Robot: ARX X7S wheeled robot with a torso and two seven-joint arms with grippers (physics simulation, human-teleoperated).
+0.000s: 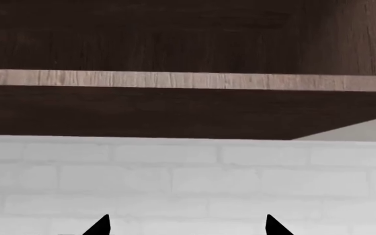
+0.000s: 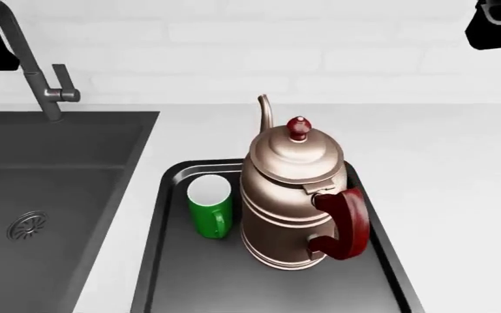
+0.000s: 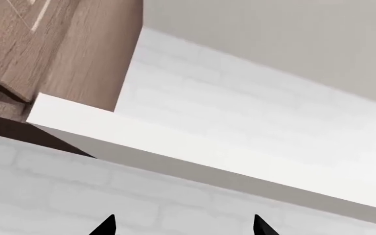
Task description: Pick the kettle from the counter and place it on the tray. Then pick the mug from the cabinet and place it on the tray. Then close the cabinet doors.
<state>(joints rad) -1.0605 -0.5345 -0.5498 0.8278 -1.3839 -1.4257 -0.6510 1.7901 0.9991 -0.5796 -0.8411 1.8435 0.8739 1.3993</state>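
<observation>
White brick wall [image 2: 320,45] runs behind a smooth white counter [image 2: 459,169]. On the counter lies a dark grey tray [image 2: 159,261] with a shiny rim. The copper kettle [image 2: 289,195] stands upright on the tray. Its thin spout points toward the wall and its dark red handle [image 2: 342,225] faces the camera. A red knob sits on top of its lid. The green mug [image 2: 209,205] stands upright on the tray too, just beside the kettle, on the side nearer the sink. It is white inside and much shorter than the kettle.

A deep dark sink [image 2: 50,195] is set into the counter next to the tray, with a grey tap [image 2: 37,72] behind it.

Both arms are up high. The left gripper [image 1: 188,226] points at the brick wall, under a dark wood cabinet [image 1: 175,107]. Only its two black fingertips [image 1: 100,226] show, and they are spread apart with nothing between them. The right gripper [image 3: 184,226] also has its fingertips [image 3: 106,226] spread and holds nothing. It points at the wall near a wooden cabinet door [image 3: 57,49] with a white edge.
</observation>
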